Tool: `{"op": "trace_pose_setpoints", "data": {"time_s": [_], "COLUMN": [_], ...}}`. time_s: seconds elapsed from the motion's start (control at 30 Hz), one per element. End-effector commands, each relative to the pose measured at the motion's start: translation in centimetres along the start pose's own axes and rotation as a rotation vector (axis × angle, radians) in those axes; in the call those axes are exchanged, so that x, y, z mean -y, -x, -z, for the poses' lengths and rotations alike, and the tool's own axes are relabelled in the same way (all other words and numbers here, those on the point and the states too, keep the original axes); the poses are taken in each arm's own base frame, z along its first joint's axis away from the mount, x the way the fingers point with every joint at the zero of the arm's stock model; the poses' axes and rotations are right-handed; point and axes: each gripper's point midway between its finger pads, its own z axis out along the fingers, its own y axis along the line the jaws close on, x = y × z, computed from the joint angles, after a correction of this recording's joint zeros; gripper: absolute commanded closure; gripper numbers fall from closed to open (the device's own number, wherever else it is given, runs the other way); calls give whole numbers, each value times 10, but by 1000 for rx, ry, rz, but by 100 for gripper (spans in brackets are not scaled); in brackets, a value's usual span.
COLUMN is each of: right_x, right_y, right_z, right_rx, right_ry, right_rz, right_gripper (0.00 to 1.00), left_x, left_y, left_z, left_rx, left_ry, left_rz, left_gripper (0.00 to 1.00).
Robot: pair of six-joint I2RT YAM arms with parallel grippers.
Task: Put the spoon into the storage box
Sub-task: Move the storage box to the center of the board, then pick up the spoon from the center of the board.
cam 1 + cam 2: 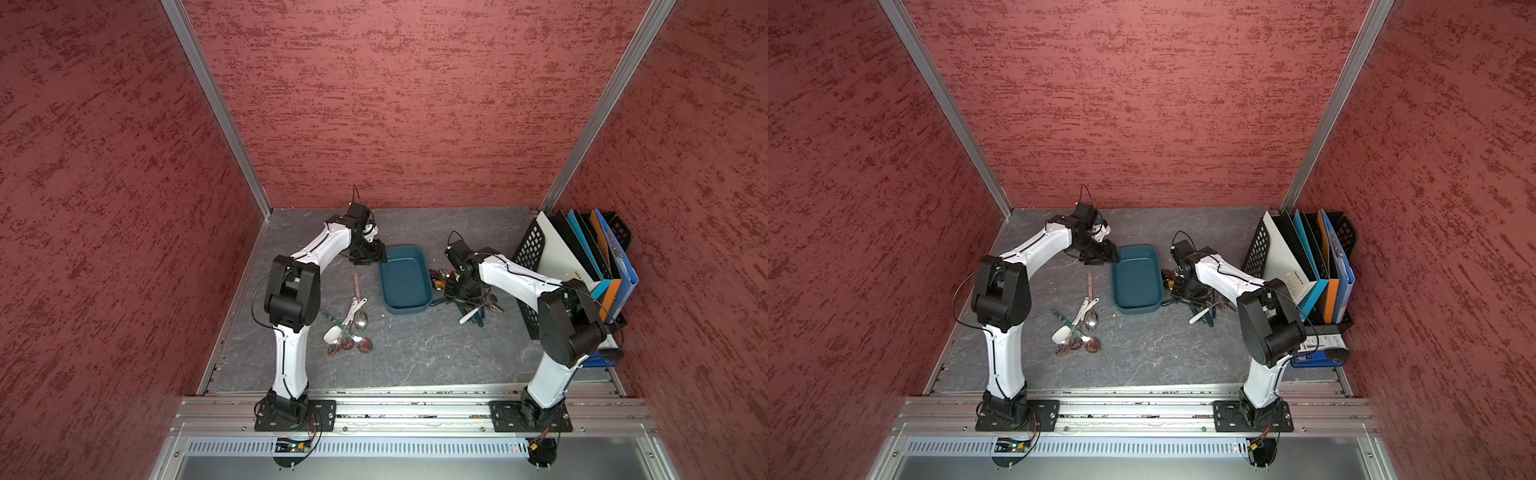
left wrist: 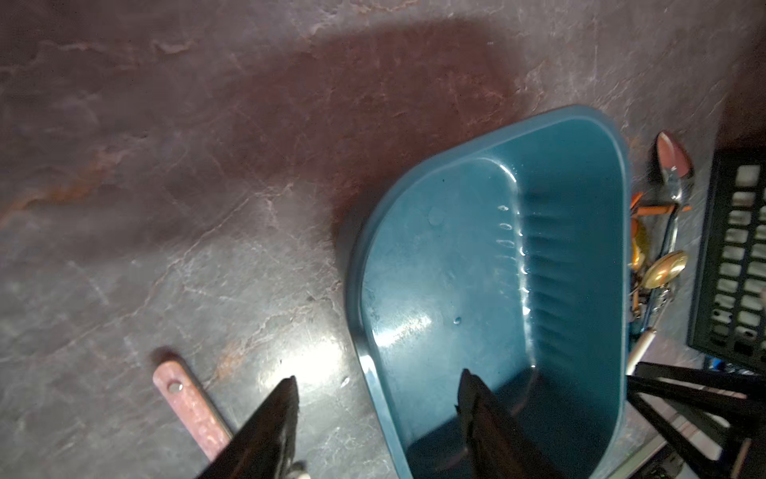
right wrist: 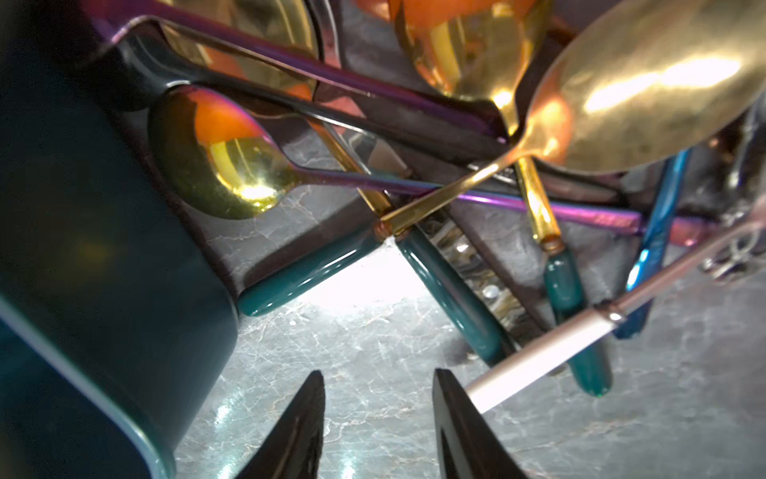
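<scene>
The storage box (image 1: 405, 278) (image 1: 1137, 276), a shallow dark teal tray, lies mid-table and looks empty in both top views. My left gripper (image 1: 376, 259) (image 2: 379, 377) is open and hovers above the box's rim, one finger over the table, the other over the box (image 2: 456, 257). A faint blurred streak shows beside that inner finger; I cannot tell what it is. My right gripper (image 1: 455, 297) (image 3: 378, 373) is open with bare table between its fingers, close to the box wall (image 3: 83, 249). A white-handled spoon (image 3: 539, 356) passes behind one fingertip.
Several spoons (image 1: 353, 324) lie left of the box, a pink handle (image 2: 190, 410) nearest the left gripper. Another pile of gold and teal-handled spoons (image 1: 478, 307) (image 3: 642, 83) lies right of it. A black mesh file rack (image 1: 532, 253) with folders stands at the right wall.
</scene>
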Motion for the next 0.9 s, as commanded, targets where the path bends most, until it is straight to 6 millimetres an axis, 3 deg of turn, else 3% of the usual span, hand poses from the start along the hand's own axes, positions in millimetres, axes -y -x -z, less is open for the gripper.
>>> {"op": "trace_pose_setpoints", "data": {"time_s": [0.0, 0.27, 0.5, 0.73, 0.87], "right_x": [-6, -16, -19, -7, 7], "right_y": [17, 32, 42, 38, 25], "right_z": [-1, -23, -29, -39, -44], "right_rx": [55, 46, 64, 42, 7], "right_ry": [-16, -28, -50, -111, -155], "right_rz": [-62, -104, -131, -132, -113], "right_gripper": [53, 45, 44, 47, 50], "left_x": [9, -1, -10, -14, -15], "left_y": [15, 8, 1, -3, -3], "left_z": [32, 47, 54, 56, 56], "left_rx": [95, 121, 137, 129, 128], "left_ry": [-24, -20, -37, -52, -53], "left_rz": [-9, 26, 62, 80, 84], "left_gripper": [29, 22, 21, 20, 20]}}
